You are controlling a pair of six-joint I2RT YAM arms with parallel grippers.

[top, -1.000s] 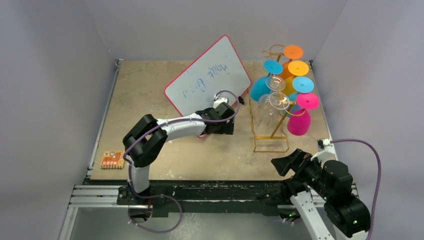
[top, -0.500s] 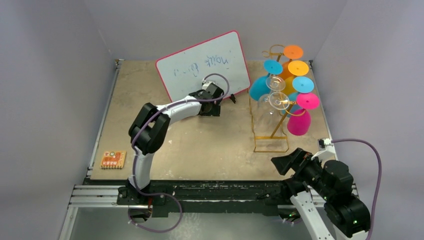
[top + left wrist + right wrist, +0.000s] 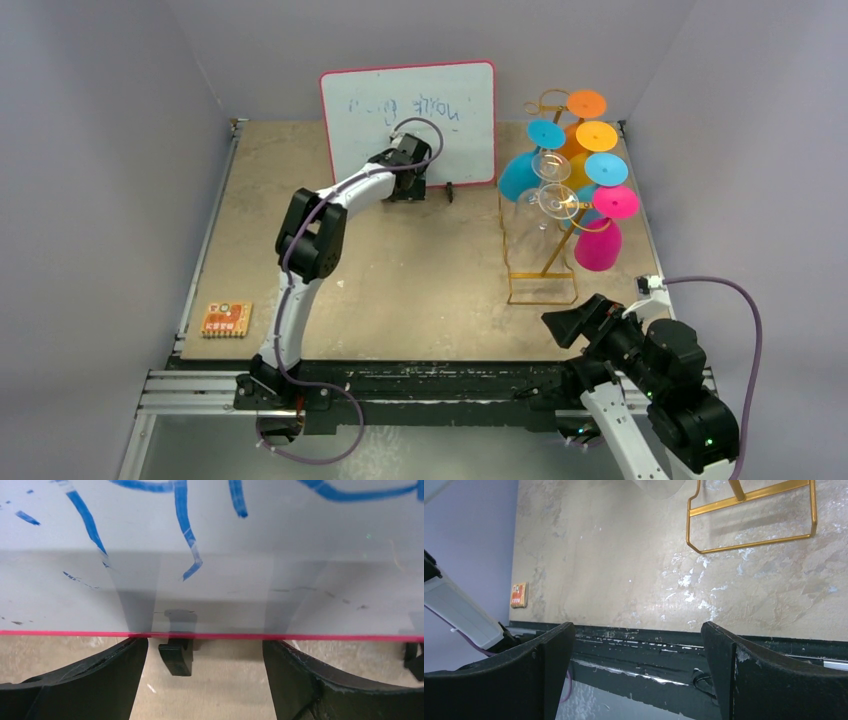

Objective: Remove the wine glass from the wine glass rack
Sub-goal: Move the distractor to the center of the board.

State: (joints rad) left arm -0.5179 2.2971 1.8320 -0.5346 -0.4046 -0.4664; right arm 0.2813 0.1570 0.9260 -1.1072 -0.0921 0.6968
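The wine glass rack (image 3: 541, 285) is a gold wire stand at the right of the table. Several wine glasses hang from it upside down: clear ones (image 3: 556, 201), blue (image 3: 519, 176), pink (image 3: 598, 246) and orange. My left gripper (image 3: 408, 188) is far from it, open against the bottom edge of the red-framed whiteboard (image 3: 408, 120). In the left wrist view its fingertips (image 3: 137, 645) meet the red frame (image 3: 350, 637), with only a black board foot (image 3: 176, 659) between them. My right gripper (image 3: 565, 328) is open near the front edge, short of the rack's base (image 3: 751, 517), holding nothing.
The whiteboard stands upright along the back wall, with a second foot (image 3: 450, 190) to the right of my left gripper. A small orange card (image 3: 225, 319) lies at the front left. Grey walls close in on three sides.
The left arm has stretched toward the back wall, and the whiteboard has gone from tilted mid-table to upright and square at the back. The right arm and the rack have not moved.
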